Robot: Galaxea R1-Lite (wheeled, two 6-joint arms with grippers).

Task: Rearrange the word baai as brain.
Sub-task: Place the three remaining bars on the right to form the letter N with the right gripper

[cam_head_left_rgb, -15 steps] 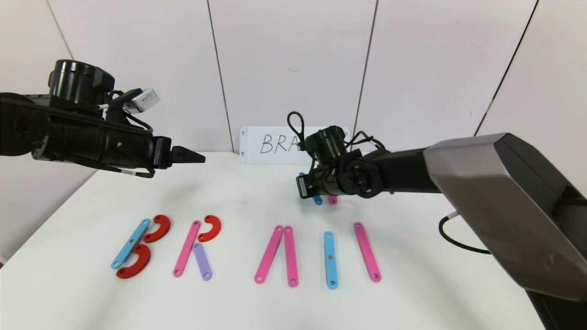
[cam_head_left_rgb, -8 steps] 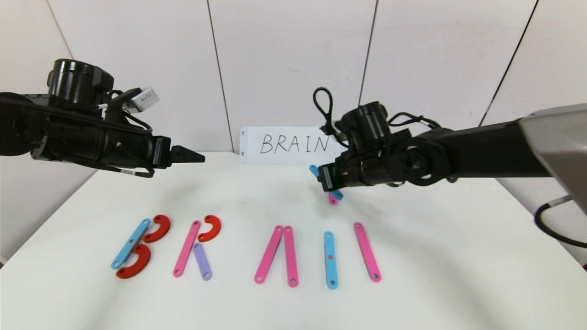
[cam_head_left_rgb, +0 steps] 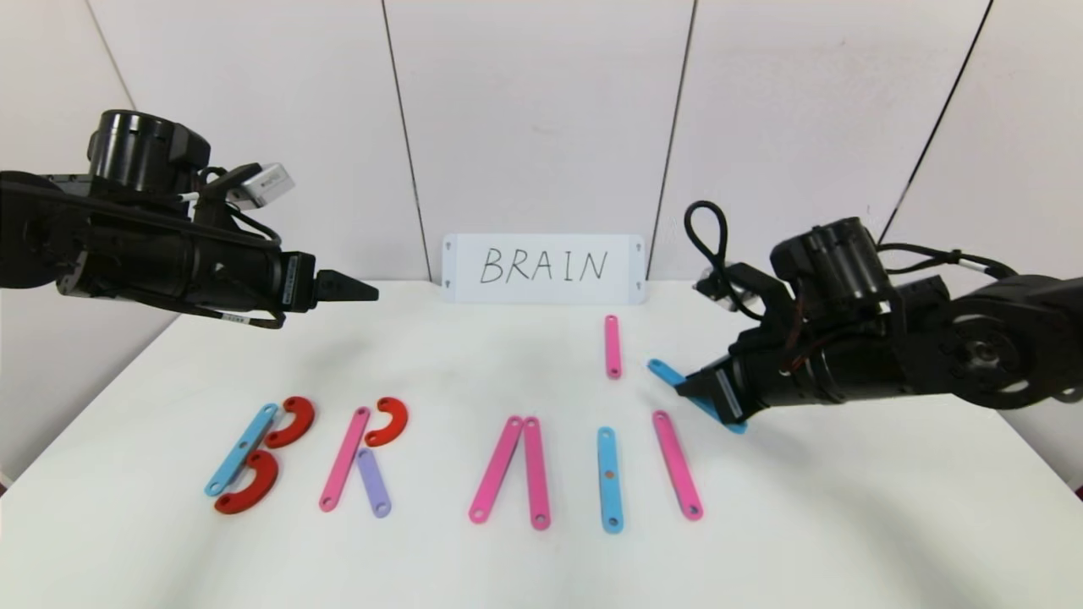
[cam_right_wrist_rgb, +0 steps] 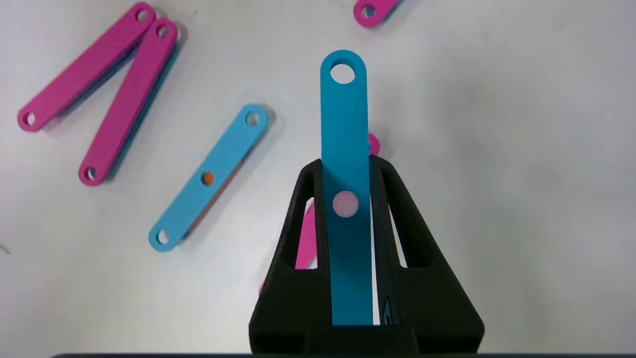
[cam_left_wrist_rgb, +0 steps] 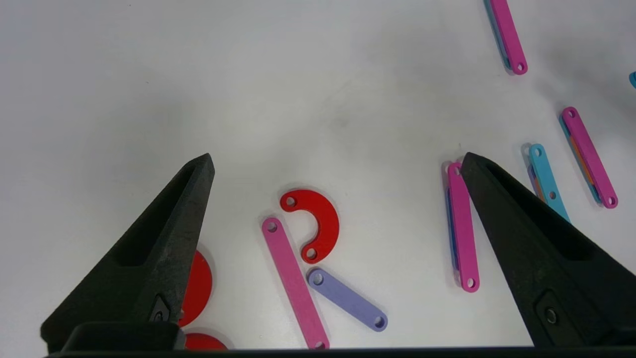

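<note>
The right end effector (cam_head_left_rgb: 687, 387) is clamped on a blue bar (cam_right_wrist_rgb: 345, 149). The left end effector (cam_left_wrist_rgb: 338, 164) is held open, idle. The pink bar (cam_head_left_rgb: 676, 464) nearby could be knocked askew during placement.

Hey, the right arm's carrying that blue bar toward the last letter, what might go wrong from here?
1. The right gripper clamps the flat blue holed plastic bar near its middle, with both ends sticking out; it might tilt or slip on touchdown.
2. It hangs close beside the slanted pink plastic bar of the unfinished N; lowering could nudge that bar askew.
3. The spare short pink bar lies near the gripper's path and could get knocked.
</note>
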